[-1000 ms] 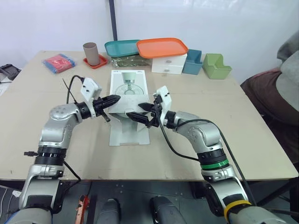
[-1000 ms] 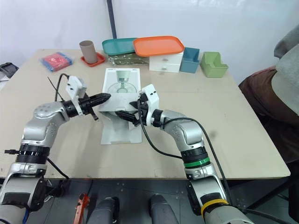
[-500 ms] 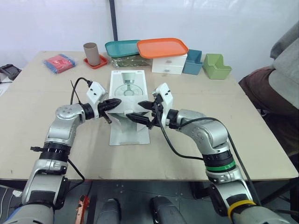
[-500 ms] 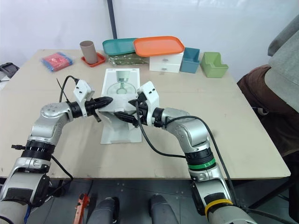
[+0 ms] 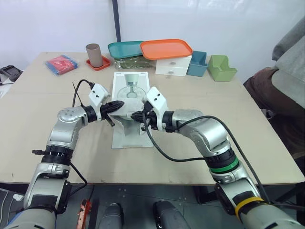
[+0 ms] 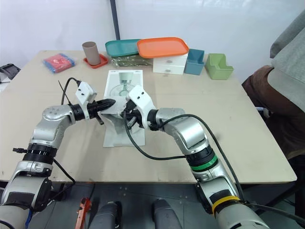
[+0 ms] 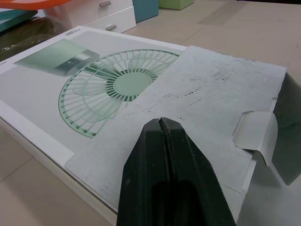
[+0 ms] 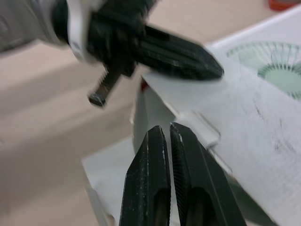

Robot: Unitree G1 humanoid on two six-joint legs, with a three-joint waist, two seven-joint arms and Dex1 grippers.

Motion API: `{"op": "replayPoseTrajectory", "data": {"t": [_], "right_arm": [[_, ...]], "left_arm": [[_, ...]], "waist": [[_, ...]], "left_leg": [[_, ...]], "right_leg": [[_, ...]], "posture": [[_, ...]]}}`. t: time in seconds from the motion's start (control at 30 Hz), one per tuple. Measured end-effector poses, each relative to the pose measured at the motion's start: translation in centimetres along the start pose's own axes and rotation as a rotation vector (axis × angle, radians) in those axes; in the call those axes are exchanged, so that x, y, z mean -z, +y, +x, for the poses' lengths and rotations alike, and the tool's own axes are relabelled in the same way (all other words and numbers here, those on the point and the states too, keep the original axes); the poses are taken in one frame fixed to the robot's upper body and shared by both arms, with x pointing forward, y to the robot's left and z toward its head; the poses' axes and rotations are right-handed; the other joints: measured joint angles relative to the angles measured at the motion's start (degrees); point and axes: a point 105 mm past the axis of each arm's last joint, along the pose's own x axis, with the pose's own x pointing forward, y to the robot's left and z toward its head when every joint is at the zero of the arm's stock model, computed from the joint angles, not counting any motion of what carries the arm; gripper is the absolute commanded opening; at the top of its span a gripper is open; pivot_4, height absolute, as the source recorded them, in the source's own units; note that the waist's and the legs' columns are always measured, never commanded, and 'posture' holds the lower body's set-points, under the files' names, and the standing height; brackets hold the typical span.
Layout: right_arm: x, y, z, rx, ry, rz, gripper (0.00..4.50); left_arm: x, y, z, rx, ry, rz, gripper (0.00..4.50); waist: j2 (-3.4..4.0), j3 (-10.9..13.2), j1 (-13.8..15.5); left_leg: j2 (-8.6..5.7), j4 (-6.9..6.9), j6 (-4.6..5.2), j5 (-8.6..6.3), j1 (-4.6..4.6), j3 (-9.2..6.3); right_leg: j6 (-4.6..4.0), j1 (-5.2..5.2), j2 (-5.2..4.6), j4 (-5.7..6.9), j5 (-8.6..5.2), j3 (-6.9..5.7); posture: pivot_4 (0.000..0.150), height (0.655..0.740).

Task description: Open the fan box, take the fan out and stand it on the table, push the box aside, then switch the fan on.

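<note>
Cardboard fan box (image 5: 132,81) lies flat mid-tabletop (image 5: 214,100), its near-end flap (image 7: 211,89) open and folded back over the printed top. Left gripper (image 5: 120,103) has its fingers pressed together at the flap's edge; right gripper (image 5: 135,115) fingers are together too, empty, aimed at the box mouth just beside it. Risks: the flap could spring shut or tear if the left gripper slips, and the grippers are close enough to collide.

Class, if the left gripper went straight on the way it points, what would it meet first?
Most likely the folded-back flap of the fan box, which lies just beyond the tip of the shut left gripper. How near it is cannot be judged.
</note>
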Motion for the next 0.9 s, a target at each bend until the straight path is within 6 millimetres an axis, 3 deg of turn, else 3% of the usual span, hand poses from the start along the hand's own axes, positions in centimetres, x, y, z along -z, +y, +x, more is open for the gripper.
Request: {"op": "replayPoseTrajectory", "data": {"t": [0.3, 0.63, 0.9], "right_arm": [[1.6, -1.0, -0.1, 0.065, 0.093, -0.073, 0.10], [2.8, -2.1, -3.1, 0.101, 0.171, -0.129, 0.10], [4.4, -3.4, -3.6, 0.133, 0.222, -0.143, 0.10]], "left_arm": [[0.0, -0.2, 0.4, -0.007, -0.011, -0.012, 0.00], [0.1, -0.4, 0.5, -0.004, -0.016, -0.018, 0.00], [0.1, -0.5, 0.5, -0.003, -0.020, -0.014, 0.00]], "waist": [[-0.01, 0.0, 0.1], [-0.01, 0.0, 0.2], [-0.01, 0.0, 0.1]], "left_leg": [[0.00, 0.02, 0.00, 0.00, 0.04, 0.00], [-0.03, 0.05, 0.00, 0.00, 0.10, 0.00], [-0.03, 0.04, 0.00, 0.00, 0.12, 0.00]], "right_leg": [[0.01, 0.07, 0.00, 0.00, 0.02, 0.00], [-0.02, 0.12, -0.03, -0.02, 0.01, 0.00], [0.00, 0.12, -0.03, -0.02, 0.02, 0.00]], "posture": [[0.150, 0.7400], [0.150, 0.7400], [0.150, 0.7400]]}}
